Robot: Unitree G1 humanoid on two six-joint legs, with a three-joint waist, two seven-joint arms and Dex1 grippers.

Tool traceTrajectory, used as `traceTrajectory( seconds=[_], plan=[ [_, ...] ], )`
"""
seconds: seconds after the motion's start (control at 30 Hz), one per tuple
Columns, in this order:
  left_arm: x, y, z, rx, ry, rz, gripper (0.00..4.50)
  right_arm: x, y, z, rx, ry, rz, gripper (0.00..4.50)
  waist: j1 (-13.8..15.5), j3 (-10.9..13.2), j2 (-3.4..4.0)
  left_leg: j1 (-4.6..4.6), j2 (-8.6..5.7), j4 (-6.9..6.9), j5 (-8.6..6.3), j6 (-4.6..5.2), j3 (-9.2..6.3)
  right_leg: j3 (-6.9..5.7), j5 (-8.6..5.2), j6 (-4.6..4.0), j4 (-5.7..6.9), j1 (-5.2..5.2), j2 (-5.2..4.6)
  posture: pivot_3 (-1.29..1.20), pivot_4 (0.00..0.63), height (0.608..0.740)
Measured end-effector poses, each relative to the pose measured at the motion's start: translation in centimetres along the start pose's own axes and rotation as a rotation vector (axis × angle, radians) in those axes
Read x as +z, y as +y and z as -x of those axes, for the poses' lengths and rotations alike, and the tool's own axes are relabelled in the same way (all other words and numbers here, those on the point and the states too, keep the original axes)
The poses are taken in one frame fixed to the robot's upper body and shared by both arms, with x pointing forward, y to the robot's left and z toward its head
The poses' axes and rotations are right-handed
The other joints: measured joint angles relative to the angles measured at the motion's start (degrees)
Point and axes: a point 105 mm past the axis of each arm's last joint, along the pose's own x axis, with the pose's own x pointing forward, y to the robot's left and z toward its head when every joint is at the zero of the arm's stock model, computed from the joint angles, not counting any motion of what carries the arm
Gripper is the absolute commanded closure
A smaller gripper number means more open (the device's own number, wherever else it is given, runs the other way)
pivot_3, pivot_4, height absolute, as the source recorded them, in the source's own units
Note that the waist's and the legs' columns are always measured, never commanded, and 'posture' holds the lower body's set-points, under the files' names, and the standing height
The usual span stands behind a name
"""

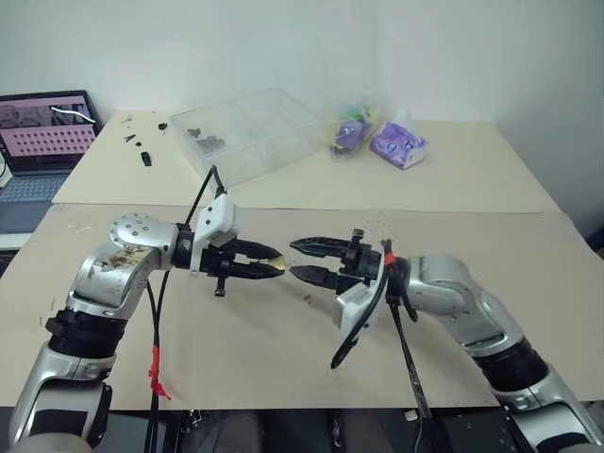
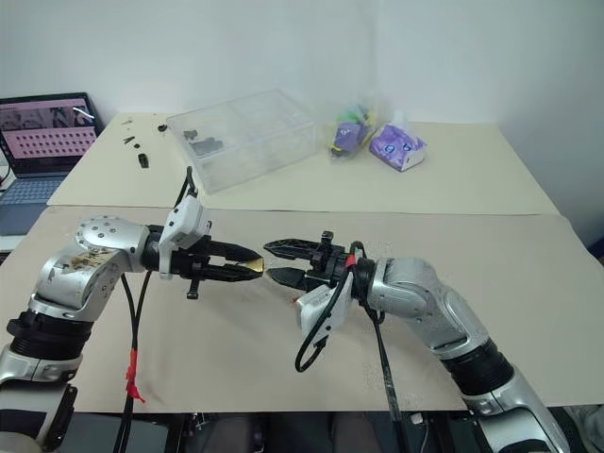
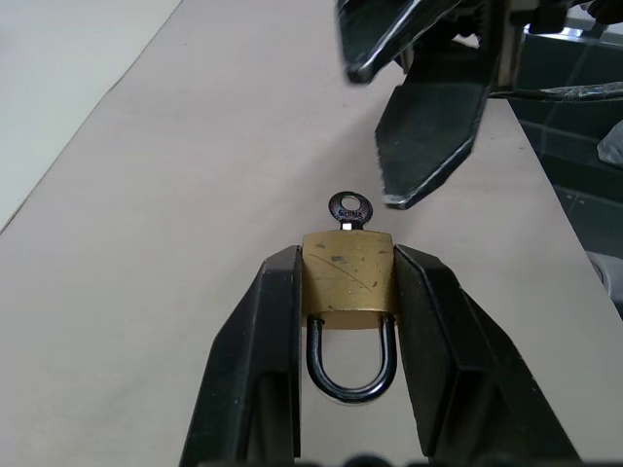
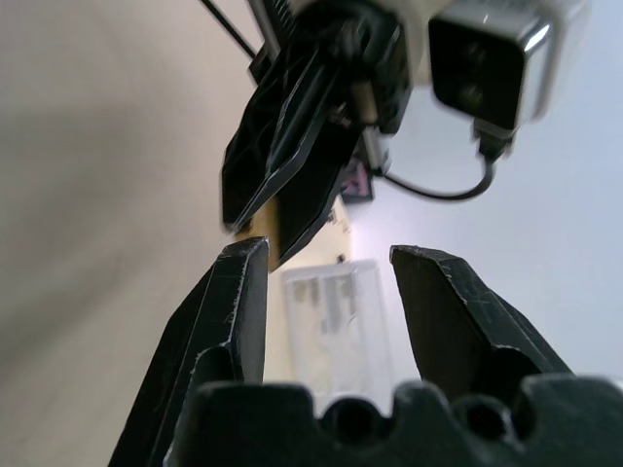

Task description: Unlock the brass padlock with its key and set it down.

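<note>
Item: brass padlock [image 3: 348, 276]. Location: held in mid-air above the middle of the worktop [image 1: 528, 264], clamped by its two flat sides between the fingers [image 3: 255, 341] of the left gripper [image 1: 274, 263]. The shackle [image 3: 351, 362] is turned back toward that gripper's wrist; in the left wrist view both of its legs appear to run into the body, so it is judged not yet sprung, though the joint cannot be read with certainty.

Item: key [image 3: 349, 210]. Location: seated in the keyhole at the outer end of the padlock, only its round bow projecting. Insertion is therefore counted as done.

Item: right gripper [image 1: 300, 260]. State: fingers parted, nothing held between them. It is placed facing the left gripper, just beside the key end of the padlock; no contact with the key is seen.

Progress, as judged: lock held, key inserted. Whether the key has been turned cannot be told. Outstanding: confirmation or completion of the turn, release of the shackle, and setting the padlock down on the worktop.

Other stock: clear plastic box [image 1: 247, 134] and purple packets [image 1: 398, 144] along the far edge; laptop [image 1: 42, 132] past the far left corner.
</note>
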Motion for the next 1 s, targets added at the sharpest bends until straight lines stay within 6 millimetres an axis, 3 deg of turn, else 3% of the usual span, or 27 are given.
traceTrajectory(
  seconds=[0.2,0.53,0.83,0.87,0.9,1.0],
  plan=[
    [0.0,0.0,0.0,0.000,0.000,0.000,3.65,0.5,0.3,-0.3,0.003,-0.029,0.052,2.05,0.0,0.0,0.00,0.00,0.00,0.00,0.00,0.00,0.00,0.00,0.01,-0.04,0.00,0.00,0.00,0.00,0.150,0.740],
    [0.0,0.0,0.0,0.000,0.001,0.001,3.65,-0.9,2.0,0.2,0.064,0.007,0.087,2.05,0.0,0.0,0.00,0.01,0.00,0.00,0.00,0.00,0.00,0.00,0.00,-0.07,0.02,-0.01,0.00,0.00,0.150,0.740],
    [0.0,0.0,0.1,0.001,0.003,0.001,3.65,-0.8,1.8,-0.1,0.041,-0.001,0.081,2.05,0.0,0.0,0.00,0.01,0.00,0.00,0.00,0.00,0.00,0.00,0.00,-0.07,0.02,0.00,0.00,0.00,0.150,0.740],
    [0.0,0.0,0.1,0.001,0.003,0.001,3.65,-0.7,1.8,-0.2,0.039,-0.002,0.080,2.55,0.0,0.0,0.00,0.01,0.00,0.00,0.00,0.00,0.00,0.00,0.00,-0.07,0.02,0.00,0.00,0.00,0.150,0.740],
    [0.0,0.0,0.1,0.000,0.004,0.001,3.65,-0.7,1.8,-0.2,0.037,-0.002,0.080,2.69,0.0,0.0,0.00,0.01,0.00,0.00,0.00,0.00,0.00,0.00,0.00,-0.07,0.02,0.00,0.00,0.00,0.150,0.740],
    [0.0,0.0,0.1,0.000,0.004,0.002,3.65,-0.7,1.7,-0.2,0.034,-0.001,0.082,3.84,0.0,0.0,0.00,0.01,0.00,0.00,0.00,0.00,0.00,0.00,0.01,-0.08,0.02,0.00,0.00,0.00,0.150,0.740]
  ],
)
